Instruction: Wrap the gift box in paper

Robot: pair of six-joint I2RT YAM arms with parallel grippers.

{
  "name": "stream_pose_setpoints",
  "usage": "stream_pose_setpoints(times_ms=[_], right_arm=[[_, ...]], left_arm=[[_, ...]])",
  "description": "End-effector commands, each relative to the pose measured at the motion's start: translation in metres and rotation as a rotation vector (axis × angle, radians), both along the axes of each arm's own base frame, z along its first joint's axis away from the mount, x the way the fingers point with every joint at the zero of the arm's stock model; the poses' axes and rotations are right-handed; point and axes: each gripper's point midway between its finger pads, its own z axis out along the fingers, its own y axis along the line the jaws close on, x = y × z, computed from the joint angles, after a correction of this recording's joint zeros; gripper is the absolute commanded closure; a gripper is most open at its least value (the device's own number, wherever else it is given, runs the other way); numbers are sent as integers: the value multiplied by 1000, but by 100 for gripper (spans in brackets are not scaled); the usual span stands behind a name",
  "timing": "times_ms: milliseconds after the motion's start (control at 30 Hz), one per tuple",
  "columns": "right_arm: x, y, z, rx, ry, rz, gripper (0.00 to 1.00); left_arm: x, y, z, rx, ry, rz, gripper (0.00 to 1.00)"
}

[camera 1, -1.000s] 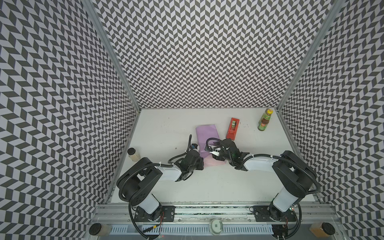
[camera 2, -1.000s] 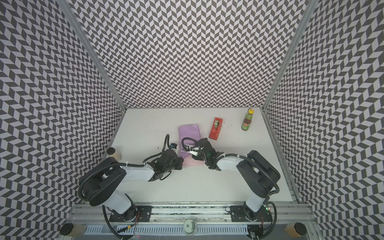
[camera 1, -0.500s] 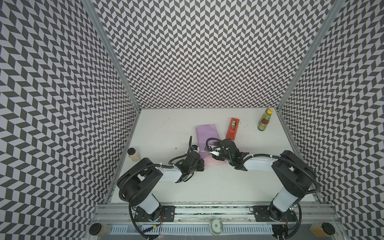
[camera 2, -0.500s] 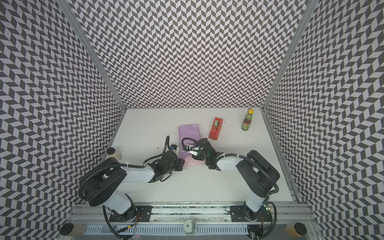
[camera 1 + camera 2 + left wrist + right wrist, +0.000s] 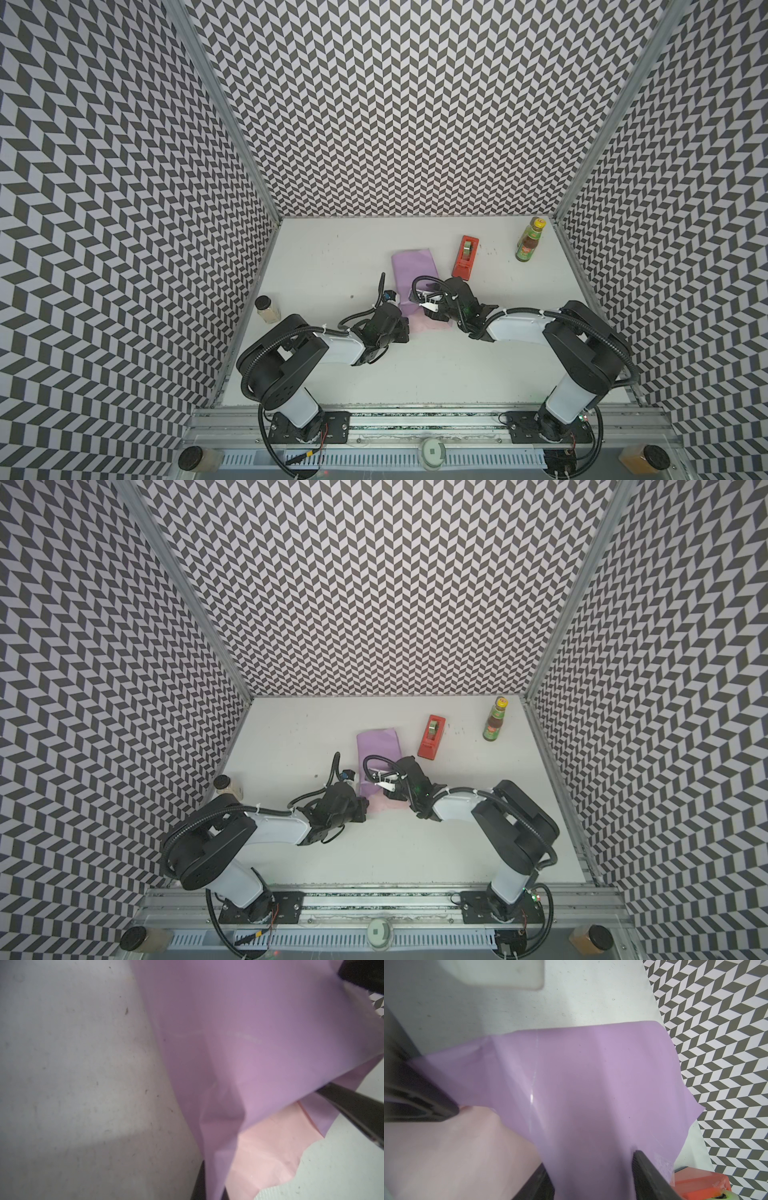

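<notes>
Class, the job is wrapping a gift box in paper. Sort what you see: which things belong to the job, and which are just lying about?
For the job:
paper
red tape dispenser, probably for sealing
(the box itself does not show)

Lying about:
sauce bottle
spice jar by the side wall
pale jar at a front corner
orange jar at a front corner

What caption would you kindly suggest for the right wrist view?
Right gripper straddles the draped lilac paper, red tape dispenser close by.

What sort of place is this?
Probably a robot test cell: chevron-patterned walls enclose the white table, a left arm and right arm mount on a front rail, and props like the paper and tape dispenser lie out.
</notes>
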Motion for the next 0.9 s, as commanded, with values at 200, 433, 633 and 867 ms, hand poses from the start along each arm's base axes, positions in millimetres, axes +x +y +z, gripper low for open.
stream_pose_setpoints(times_ms=[200, 433, 633, 867], right_arm=[[-1, 4, 0, 20, 5, 6, 42], [-4, 8, 16, 78, -8, 16, 39], [-6, 4, 32, 138, -39, -3, 31], [-14, -7, 69, 314, -55, -59, 26]], left_arm=[[-3, 20, 32, 44, -62, 38, 51], [20, 41, 98, 9, -191, 3, 33], [36, 43, 163, 249, -490, -242, 28], [34, 23, 191, 467, -831, -543, 17]])
